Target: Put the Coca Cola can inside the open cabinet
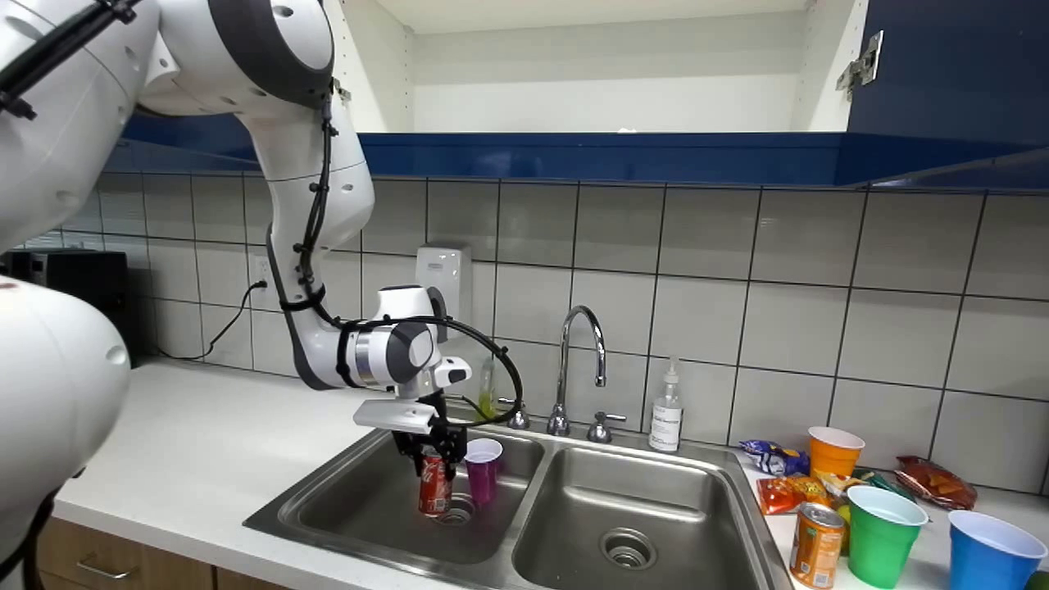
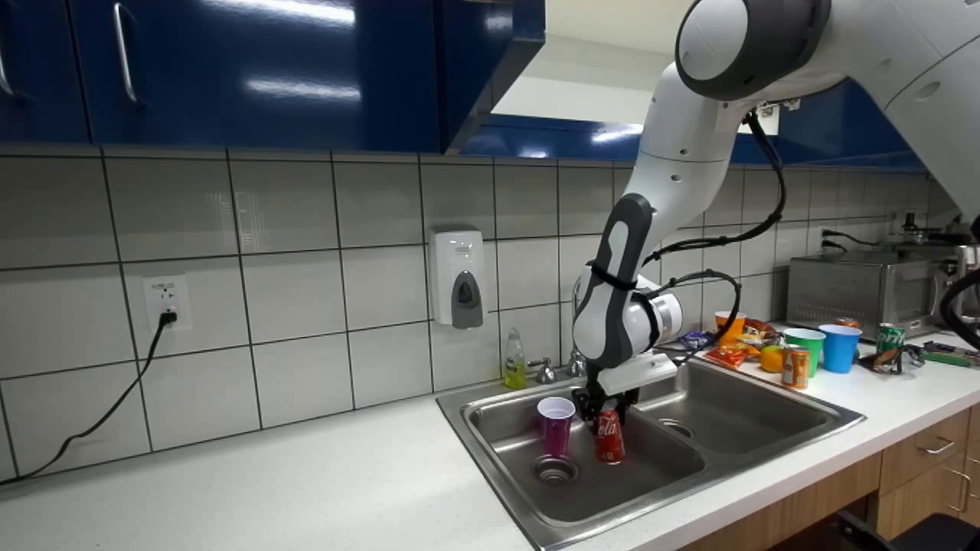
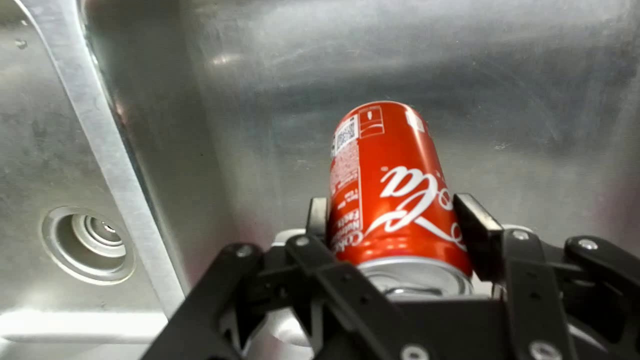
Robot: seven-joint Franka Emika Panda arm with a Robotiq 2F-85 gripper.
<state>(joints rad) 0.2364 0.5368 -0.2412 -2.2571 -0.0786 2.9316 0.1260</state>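
Against a tiled wall [image 1: 705, 246], a wide cabinet [image 1: 606, 98] stands open above its dark blue bottom edge, with open room between that edge and the rim of a two-basin metal sink [image 1: 529, 504]. In one basin, a robot gripper [image 3: 392, 220], just beside a purple cup [image 2: 556, 428], grasps a Coca Cola can [image 3: 395, 185], its fingers against both sides near the top. The can shows bright red with white script and a silver lid; whether its base touches bottom is unclear.
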